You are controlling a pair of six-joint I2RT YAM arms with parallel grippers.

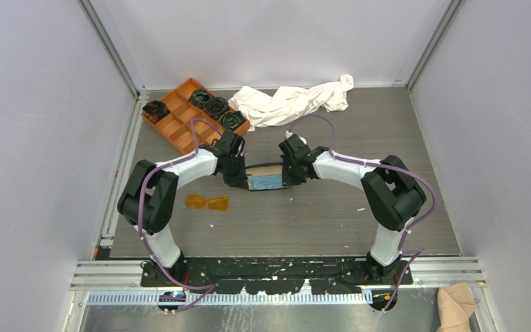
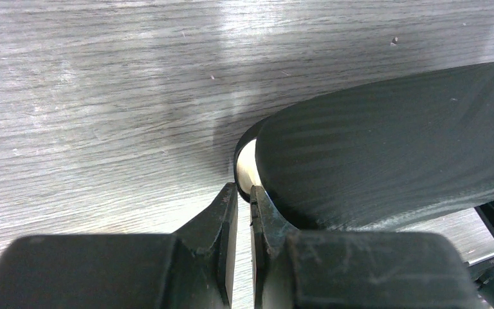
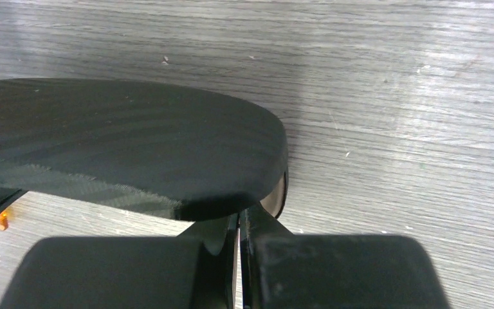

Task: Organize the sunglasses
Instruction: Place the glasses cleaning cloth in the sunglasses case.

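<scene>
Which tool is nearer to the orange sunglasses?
Left. The left tool holds one end of the black case, just beyond the sunglasses; the right tool holds the opposite end, farther away.

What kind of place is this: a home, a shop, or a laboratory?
Probably a robotics laboratory test cell: plain white walls in metal framing, and two robot arms bolted to a rail at the table edge.

no text, label, brand, number or sign can be read in any view; the surfaces that show carry no legible marking.
</scene>
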